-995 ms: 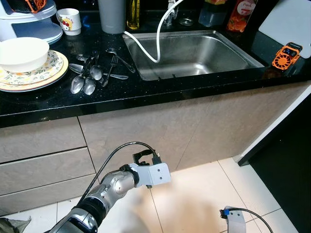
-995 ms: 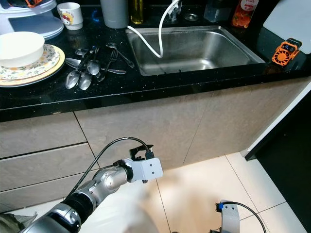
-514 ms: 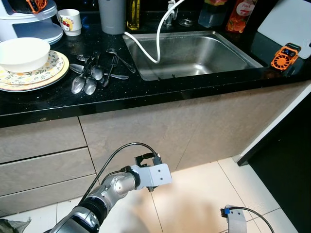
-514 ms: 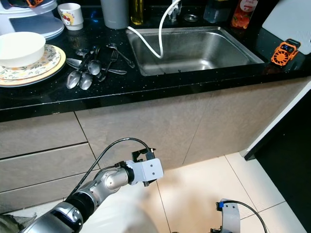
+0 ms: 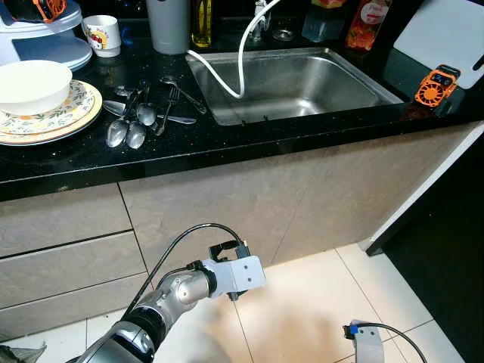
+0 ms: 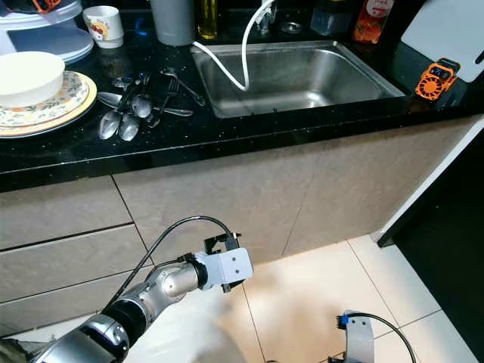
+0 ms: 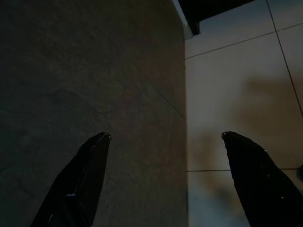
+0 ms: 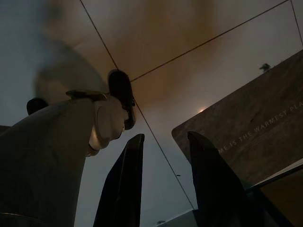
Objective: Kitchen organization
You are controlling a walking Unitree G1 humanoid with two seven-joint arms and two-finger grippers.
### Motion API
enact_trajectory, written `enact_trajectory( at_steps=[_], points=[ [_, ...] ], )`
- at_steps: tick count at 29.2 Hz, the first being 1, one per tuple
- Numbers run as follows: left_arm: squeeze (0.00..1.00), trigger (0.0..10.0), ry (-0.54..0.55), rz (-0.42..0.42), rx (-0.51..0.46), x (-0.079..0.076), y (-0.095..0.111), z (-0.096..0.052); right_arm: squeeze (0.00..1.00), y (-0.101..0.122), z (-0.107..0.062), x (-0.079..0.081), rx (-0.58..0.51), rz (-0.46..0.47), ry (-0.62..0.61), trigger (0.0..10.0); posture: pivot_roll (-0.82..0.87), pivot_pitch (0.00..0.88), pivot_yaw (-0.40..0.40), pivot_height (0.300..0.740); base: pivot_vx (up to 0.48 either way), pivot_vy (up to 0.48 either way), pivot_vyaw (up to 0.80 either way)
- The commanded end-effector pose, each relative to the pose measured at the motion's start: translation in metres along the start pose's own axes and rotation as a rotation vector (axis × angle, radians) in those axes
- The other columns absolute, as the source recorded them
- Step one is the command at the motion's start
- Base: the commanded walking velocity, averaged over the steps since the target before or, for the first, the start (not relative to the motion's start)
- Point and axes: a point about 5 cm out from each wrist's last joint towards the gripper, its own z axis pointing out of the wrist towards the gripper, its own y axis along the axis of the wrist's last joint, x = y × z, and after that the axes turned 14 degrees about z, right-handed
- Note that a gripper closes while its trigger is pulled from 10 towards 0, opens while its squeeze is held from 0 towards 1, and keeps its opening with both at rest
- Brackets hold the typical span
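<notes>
Showing one bowl (image 5: 30,85), two plates (image 5: 72,113), one mug (image 5: 100,34)

Silver left arm (image 5: 178,290), looping black cable (image 5: 185,237), tapered black fingers (image 7: 80,184)

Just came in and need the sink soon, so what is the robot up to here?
Nothing is being handled yet. The robot stands before the black counter. Its left gripper is held low in front of the cabinet fronts, fingers open and empty, and the right arm hangs idle near the floor. On the counter lie a pile of spoons and forks, a white bowl on stacked plates, and a mug. A white hose droops into the sink.
</notes>
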Motion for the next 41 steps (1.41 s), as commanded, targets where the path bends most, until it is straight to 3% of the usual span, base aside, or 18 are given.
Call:
enact_trajectory(
  at_steps=[1, 41],
  points=[
    [0.0, 10.0, -0.015, -0.005, -0.03, -0.0023, 0.006, 0.0038, 0.0, -0.0025, -0.0009, -0.0043, 0.009, 0.0, -0.011, 10.0, 0.01, 0.084, -0.063, 0.74, 0.0, 0.0, 0.0],
    [0.0, 10.0, -0.028, 0.001, -0.04, -0.0014, 0.0005, -0.0023, 0.0, 0.0053, 0.0008, 0.0031, 0.003, -0.017, 0.009, 10.0, 0.07, 0.08, -0.079, 0.74, 0.0, 0.0, 0.0]
  ],
)
